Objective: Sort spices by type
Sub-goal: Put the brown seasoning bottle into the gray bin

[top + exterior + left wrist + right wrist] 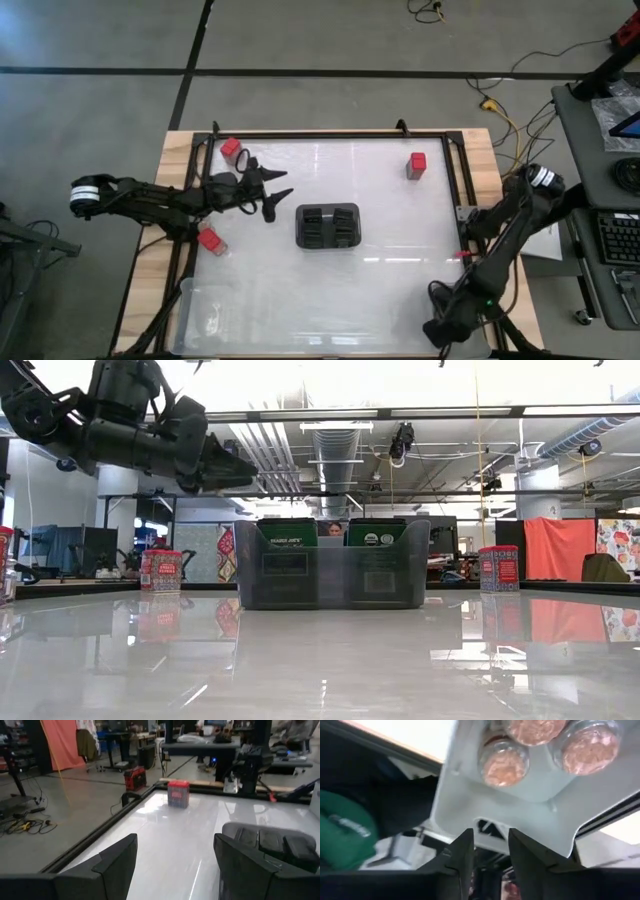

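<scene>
Three red square spice boxes stand on the white table top: one at the far left [231, 148], one at the far right [417, 165] [178, 793], one at the left [210, 240]. Three round jars with tan tops [503, 762] sit in a clear bin [470, 795], which shows clearly only in the right wrist view. My left gripper [277, 190] [175, 855] hovers open above the table's left half, pointing level toward the right edge. My right gripper [437, 330] [491, 837] hangs over the near right corner, slanting down toward the bin's jars, its fingers a narrow gap apart with nothing between the tips.
A dark slotted holder [328, 226] [335, 565] stands at the table's middle, just right of my left gripper. A clear plastic bin [215, 310] lies at the near left corner. A black frame [330, 135] rims the table top.
</scene>
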